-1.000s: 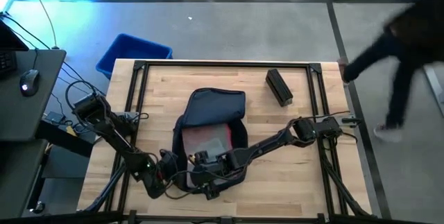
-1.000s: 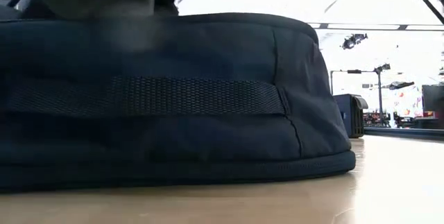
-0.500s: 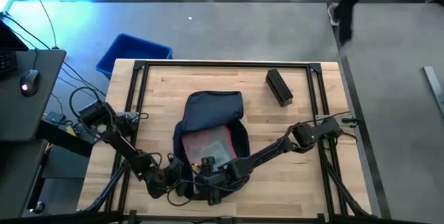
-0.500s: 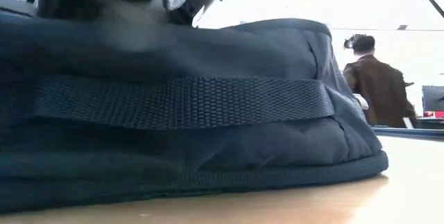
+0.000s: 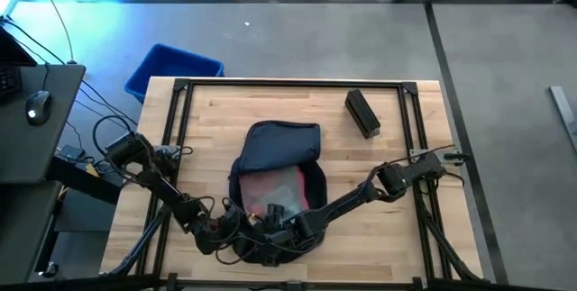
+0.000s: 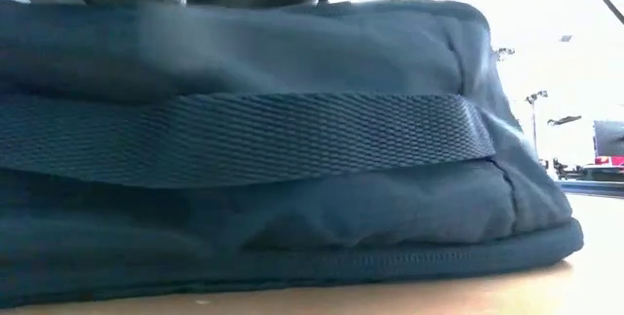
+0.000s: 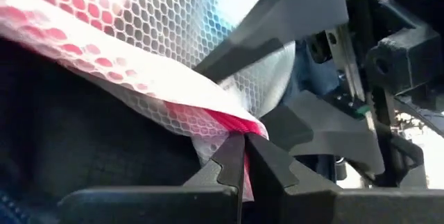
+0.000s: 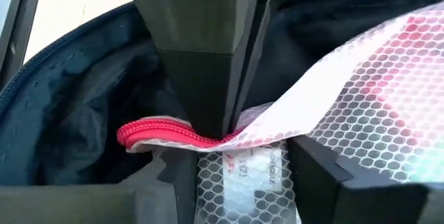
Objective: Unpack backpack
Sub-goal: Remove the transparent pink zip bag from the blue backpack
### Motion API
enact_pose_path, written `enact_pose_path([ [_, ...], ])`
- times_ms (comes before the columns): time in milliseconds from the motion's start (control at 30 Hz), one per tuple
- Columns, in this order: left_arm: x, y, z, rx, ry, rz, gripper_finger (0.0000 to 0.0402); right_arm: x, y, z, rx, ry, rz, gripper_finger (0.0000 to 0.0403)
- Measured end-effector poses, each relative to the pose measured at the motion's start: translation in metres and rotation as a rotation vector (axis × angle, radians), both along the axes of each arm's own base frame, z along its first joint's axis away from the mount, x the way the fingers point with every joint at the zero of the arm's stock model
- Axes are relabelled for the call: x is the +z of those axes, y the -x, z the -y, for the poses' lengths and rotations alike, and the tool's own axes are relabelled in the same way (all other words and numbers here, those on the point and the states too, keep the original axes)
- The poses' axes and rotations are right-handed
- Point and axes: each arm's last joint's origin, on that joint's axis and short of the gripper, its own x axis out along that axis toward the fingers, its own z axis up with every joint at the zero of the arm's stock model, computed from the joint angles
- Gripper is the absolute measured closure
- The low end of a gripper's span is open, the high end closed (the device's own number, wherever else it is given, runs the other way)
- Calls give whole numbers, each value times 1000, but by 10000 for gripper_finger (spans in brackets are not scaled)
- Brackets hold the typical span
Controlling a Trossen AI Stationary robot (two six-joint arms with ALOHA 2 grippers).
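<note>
Navy fabric of the backpack is seen at the middle of the wooden counter, its flap thrown open over a red-edged mesh pouch inside. Both claws are sunk into its near end. The left claw is pressed together on the pouch's red zipper edge. The right claw is seen straddling that same edge, still closing on it, though contact is hard to confirm. A black box lies well apart, near the far edge.
</note>
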Motion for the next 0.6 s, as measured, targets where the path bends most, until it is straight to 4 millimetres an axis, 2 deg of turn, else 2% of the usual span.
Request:
enact_pose_path([
  [267,20,9,-2,-51,-32,-30,402,8,3,4,-11,10,-20,254],
  [433,22,21,-10,-42,-90,-130,402,22,10,8,2,46,-57,254],
  [600,14,23,-10,-28,-132,-161,402,41,12,16,3,59,-55,254],
])
